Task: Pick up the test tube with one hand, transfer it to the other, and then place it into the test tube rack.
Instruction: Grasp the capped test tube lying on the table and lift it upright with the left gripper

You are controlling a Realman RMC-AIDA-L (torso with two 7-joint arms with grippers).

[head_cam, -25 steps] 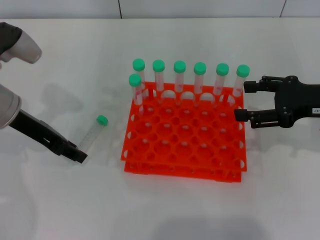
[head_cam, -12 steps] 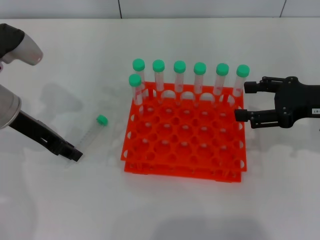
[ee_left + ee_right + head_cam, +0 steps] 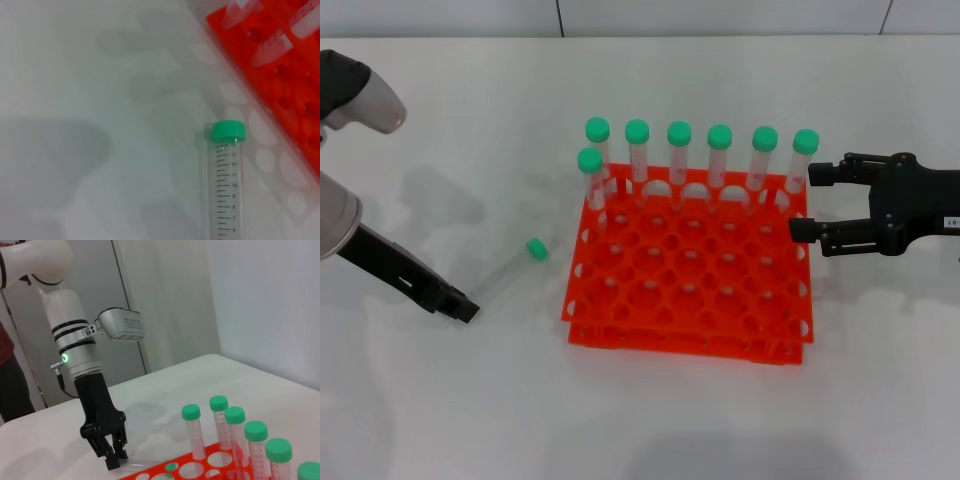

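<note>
Test tube (image 3: 507,270): you'll find it lying on its side on the white table (image 3: 440,400), green cap toward the test tube rack (image 3: 690,280), just left of it and apart from it. Your left gripper (image 3: 463,309) is low at the tube's bottom end; you cannot tell whether it grips. Your right gripper (image 3: 810,202) waits at the rack's right edge, fingers spread, empty. Seven other tubes (image 3: 679,150) stand upright in the rack's far rows.

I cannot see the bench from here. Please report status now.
Left gripper low on the table, at the lying tube's bottom end, nothing held. Right gripper open beside the rack, waiting. Nothing between tube and rack.
</note>
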